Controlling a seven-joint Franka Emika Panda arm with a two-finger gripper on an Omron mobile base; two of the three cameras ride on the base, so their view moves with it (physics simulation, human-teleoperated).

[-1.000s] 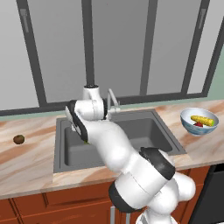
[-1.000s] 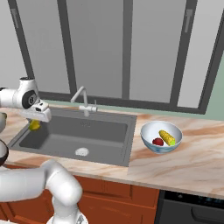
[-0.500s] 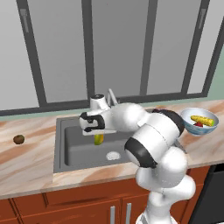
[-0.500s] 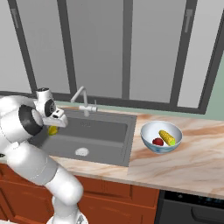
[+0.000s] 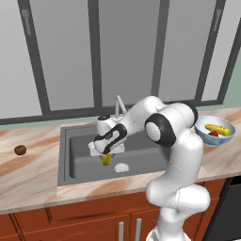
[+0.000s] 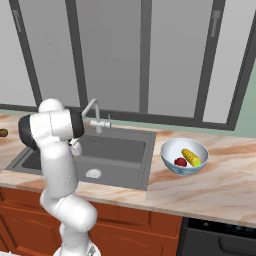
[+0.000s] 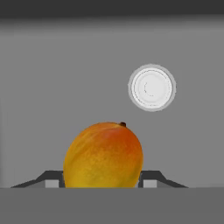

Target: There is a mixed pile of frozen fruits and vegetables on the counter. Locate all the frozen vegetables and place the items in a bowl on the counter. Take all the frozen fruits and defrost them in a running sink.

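Now the mango (image 7: 103, 155) sits clamped between the gripper (image 5: 107, 151) jaws, above the sink (image 5: 77, 162) floor at about rim height, beside the drain (image 7: 152, 87). Corn (image 6: 190, 157) and tomato (image 6: 180, 162) already lie in the bowl (image 6: 171, 167) right of the sink — the kiwi (image 5: 20, 150) waits left of it on the counter (image 5: 28, 183), below dark-framed windows (image 6: 145, 55).

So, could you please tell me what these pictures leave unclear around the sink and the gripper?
- Gripper fingertips: hand view, covered by the mango they clamp.
- Mango: right base view, behind the arm.
- Water from the tap: none visible; too fine to rule out.
- Sink left part: right base view, behind the arm.
- Brown ball: too small to identify.
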